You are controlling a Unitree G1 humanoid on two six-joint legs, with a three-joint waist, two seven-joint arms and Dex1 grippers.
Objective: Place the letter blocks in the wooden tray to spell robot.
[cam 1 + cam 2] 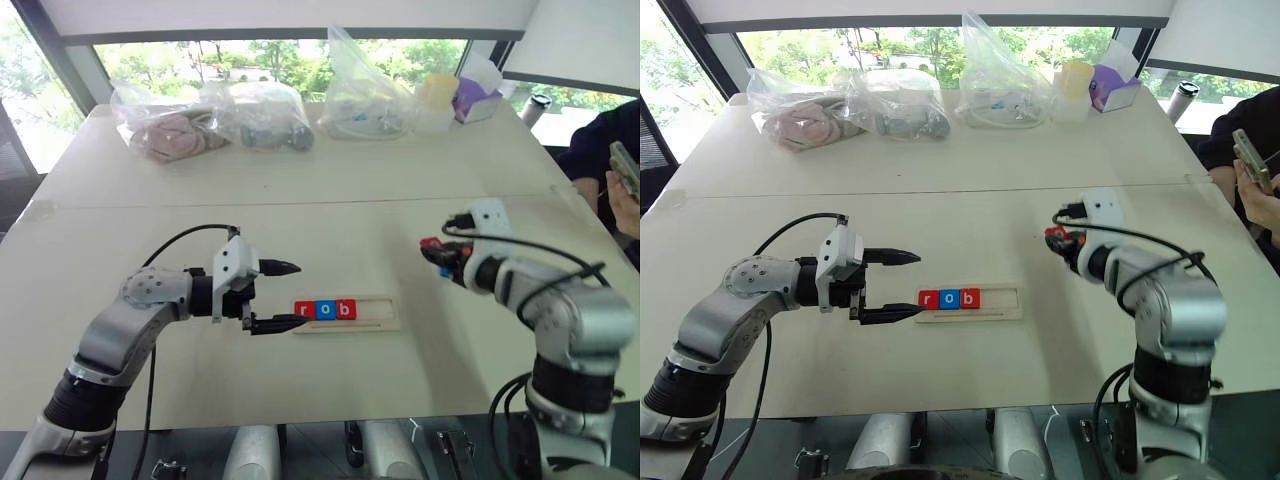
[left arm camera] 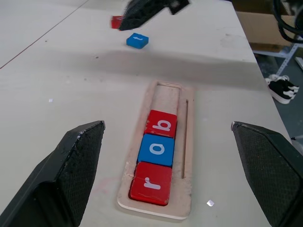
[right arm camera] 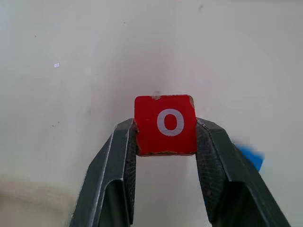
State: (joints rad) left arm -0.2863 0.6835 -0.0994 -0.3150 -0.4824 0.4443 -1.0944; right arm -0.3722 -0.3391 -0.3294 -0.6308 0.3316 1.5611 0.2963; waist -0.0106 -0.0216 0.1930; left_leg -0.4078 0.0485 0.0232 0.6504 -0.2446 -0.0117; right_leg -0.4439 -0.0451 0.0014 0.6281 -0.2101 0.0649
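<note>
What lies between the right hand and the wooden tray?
Bare table; in the left eye view nothing sits between the right hand, shut on the red o block, and the wooden tray.

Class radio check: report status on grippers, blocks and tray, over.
Left gripper open at the tray's left end. Right gripper shut on red o. Tray holds r, o, b; two slots free. Blue block on table. Nothing blocking.
</note>
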